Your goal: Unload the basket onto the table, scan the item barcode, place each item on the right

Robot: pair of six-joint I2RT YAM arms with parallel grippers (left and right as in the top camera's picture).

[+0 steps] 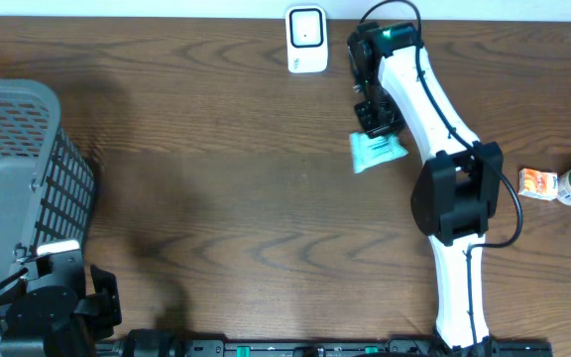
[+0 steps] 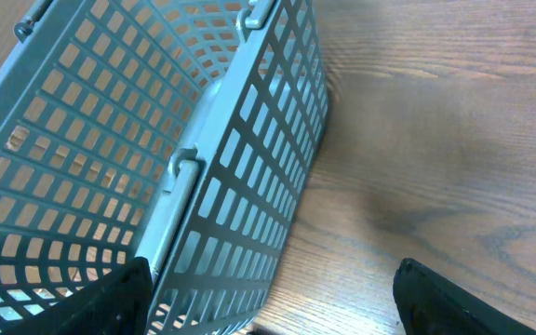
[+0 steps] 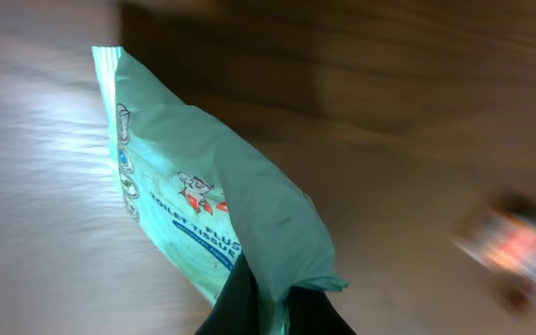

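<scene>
Stretches the right arm from the near edge up the counter [image 1: 246,198], elbow bent midway, wrist tipped down near the far side. Pinches one end of a mint-green packet [image 1: 375,151] between the closed fingers of the right hand [image 1: 376,121]; from the wrist, shows the crimped edge clamped tight. Holds the packet just below and right of the white scanner [image 1: 306,38], apart from it. Reads "TOILET TISSUE" on the wrapper, plus "FLUS" cut off by a fold. Parks the left hand [image 1: 102,300] at the near left corner beside the grey basket [image 1: 18,169], fingers [image 2: 445,298] spread wide, gripping nothing.
</scene>
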